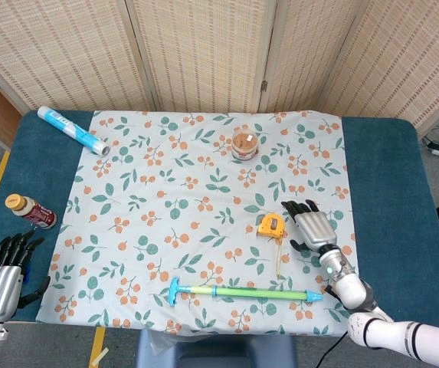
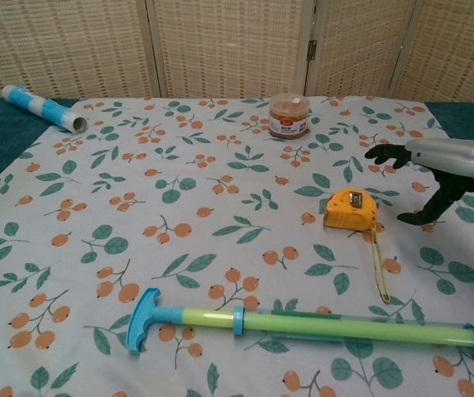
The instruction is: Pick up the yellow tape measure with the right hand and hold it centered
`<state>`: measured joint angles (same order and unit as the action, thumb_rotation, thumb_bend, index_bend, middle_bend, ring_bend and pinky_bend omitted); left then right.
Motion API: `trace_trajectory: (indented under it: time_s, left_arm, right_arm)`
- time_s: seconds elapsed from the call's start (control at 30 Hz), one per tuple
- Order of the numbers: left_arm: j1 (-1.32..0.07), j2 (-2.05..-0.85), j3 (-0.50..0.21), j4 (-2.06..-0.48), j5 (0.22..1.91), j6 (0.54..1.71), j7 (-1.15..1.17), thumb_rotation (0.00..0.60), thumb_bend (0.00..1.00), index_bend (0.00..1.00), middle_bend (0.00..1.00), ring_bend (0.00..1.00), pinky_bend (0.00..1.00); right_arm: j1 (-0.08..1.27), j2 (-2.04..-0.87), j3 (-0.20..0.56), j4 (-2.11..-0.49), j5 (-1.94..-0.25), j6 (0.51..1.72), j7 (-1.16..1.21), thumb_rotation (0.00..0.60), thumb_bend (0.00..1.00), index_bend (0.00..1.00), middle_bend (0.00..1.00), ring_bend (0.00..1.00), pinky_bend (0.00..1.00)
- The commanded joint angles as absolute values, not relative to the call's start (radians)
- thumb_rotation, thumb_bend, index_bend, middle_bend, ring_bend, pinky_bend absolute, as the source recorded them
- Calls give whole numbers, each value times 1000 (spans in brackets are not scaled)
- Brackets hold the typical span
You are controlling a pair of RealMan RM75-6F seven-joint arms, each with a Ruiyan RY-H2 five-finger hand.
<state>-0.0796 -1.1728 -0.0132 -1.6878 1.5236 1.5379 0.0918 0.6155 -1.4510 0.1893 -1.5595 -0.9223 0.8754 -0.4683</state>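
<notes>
The yellow tape measure [image 1: 270, 225] [image 2: 351, 208] lies on the floral cloth right of centre, its strap trailing toward the front edge. My right hand [image 1: 312, 227] [image 2: 438, 174] hovers just to the right of it, fingers spread, holding nothing and apart from the tape measure. My left hand [image 1: 3, 270] is held above the front left corner of the table, fingers apart and empty; the chest view does not show it.
A green and blue pump tube [image 1: 244, 292] [image 2: 303, 322] lies along the front edge. A brown jar [image 1: 244, 144] [image 2: 289, 114] stands at the back centre. A blue-white roll [image 1: 73, 130] [image 2: 45, 108] lies back left, a small bottle [image 1: 30, 211] at the left.
</notes>
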Motion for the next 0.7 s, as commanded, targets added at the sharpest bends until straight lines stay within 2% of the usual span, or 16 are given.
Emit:
trace_trajectory:
  time_s: [0.03,0.43,0.7]
  left_arm:
    - [-78,-1172,-13,-1687,1522,1535,90,600,363,195,99,63,0]
    - [-72,-1173,-20,-1677,1518,1536,80,600,363,190,99,60,0]
    - [-75,-1178,-27,-1672,1516,1531,79,600,363,179,99,58,0]
  right_arm:
    - [666,-1507,192,-1508,-860,852,-524,600,363,33,139,138,44]
    - [740,-1580,169,-1429,-763,847,-571,600,362,105,184,163,44]
    - [765,-1609,163,-1395,-745,848,-562,600,362,219,237,194,44]
